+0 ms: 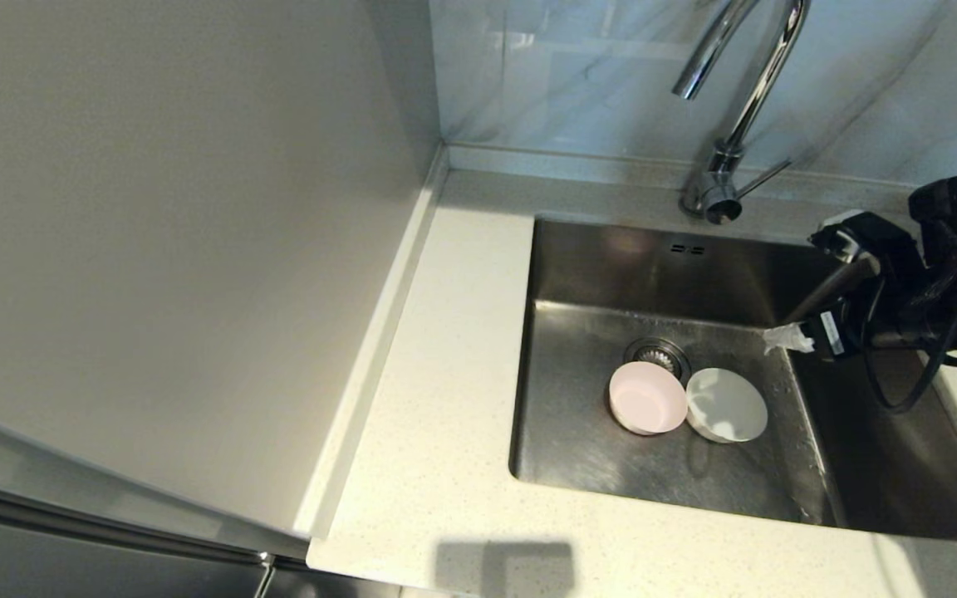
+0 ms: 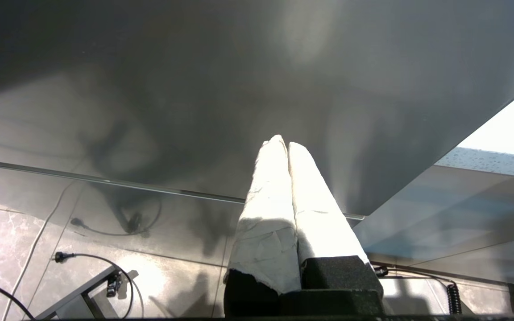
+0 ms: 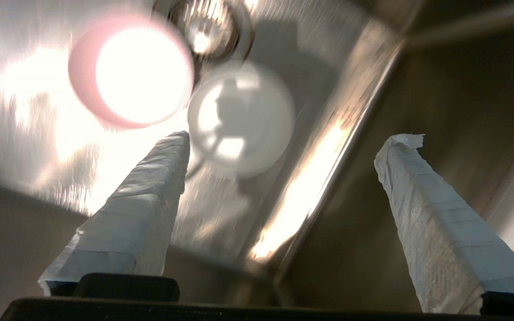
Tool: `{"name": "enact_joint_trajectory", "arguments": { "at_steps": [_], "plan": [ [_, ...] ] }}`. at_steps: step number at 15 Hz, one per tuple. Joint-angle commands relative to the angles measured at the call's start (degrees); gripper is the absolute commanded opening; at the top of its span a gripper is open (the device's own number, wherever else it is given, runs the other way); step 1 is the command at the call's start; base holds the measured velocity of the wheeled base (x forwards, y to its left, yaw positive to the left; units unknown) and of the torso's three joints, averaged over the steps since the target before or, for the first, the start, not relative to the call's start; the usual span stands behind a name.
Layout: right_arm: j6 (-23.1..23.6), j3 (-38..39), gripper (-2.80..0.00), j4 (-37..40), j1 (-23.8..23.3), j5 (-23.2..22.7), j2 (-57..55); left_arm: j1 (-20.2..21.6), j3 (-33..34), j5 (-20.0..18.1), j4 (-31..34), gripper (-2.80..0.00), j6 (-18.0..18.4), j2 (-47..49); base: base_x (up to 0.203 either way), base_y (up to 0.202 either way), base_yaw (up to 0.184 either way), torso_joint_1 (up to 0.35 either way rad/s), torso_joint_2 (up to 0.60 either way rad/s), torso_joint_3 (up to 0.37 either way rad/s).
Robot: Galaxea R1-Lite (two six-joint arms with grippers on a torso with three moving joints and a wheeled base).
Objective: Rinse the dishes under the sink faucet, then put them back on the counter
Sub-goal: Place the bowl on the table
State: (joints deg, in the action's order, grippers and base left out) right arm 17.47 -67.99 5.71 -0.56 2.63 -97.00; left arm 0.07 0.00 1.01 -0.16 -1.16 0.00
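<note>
Two bowls lie on the floor of the steel sink (image 1: 586, 266), side by side just in front of the drain (image 1: 658, 352): a pale pink one (image 1: 647, 398) and a whitish one (image 1: 726, 404), white or pale grey I cannot tell. A third bowl is out of view. My right gripper (image 1: 794, 325) hangs open and empty over the sink's right side, above and to the right of the bowls. Its wrist view shows the pink bowl (image 3: 132, 71) and the whitish bowl (image 3: 241, 118) beyond the spread fingertips (image 3: 290, 138). The chrome faucet (image 1: 757, 75) arches over the back. My left gripper (image 2: 283, 143) is shut on nothing, parked low.
The speckled counter (image 1: 445, 374) runs left of and in front of the sink, with a raised rim along the beige wall panel (image 1: 154, 249). The faucet's thin side lever (image 1: 765, 177) points right. Cables (image 2: 83, 258) lie on the tiled floor below the left arm.
</note>
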Motion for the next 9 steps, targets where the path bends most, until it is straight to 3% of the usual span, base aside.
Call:
{"name": "enact_joint_trajectory", "arguments": {
  "at_steps": [1, 5, 9],
  "plan": [
    [0.11, 3.79, 0.0, 0.06, 1.83, 1.74, -0.64, 0.01, 0.0, -0.02, -0.02, -2.8, -0.07, -0.18, 0.0, 0.0, 0.0, 0.0, 0.0, 0.0],
    [-0.09, 4.78, 0.0, -1.74, 3.25, 4.77, -5.55, 0.01, 0.0, 0.04, -0.02, -2.8, -0.07, -0.18, 0.0, 0.0, 0.0, 0.0, 0.0, 0.0],
    [1.01, 4.58, 0.0, -15.85, 2.95, 7.98, -14.39, 0.01, 0.0, 0.04, -0.02, -2.8, -0.07, -0.18, 0.0, 0.0, 0.0, 0.0, 0.0, 0.0]
  ]
}}
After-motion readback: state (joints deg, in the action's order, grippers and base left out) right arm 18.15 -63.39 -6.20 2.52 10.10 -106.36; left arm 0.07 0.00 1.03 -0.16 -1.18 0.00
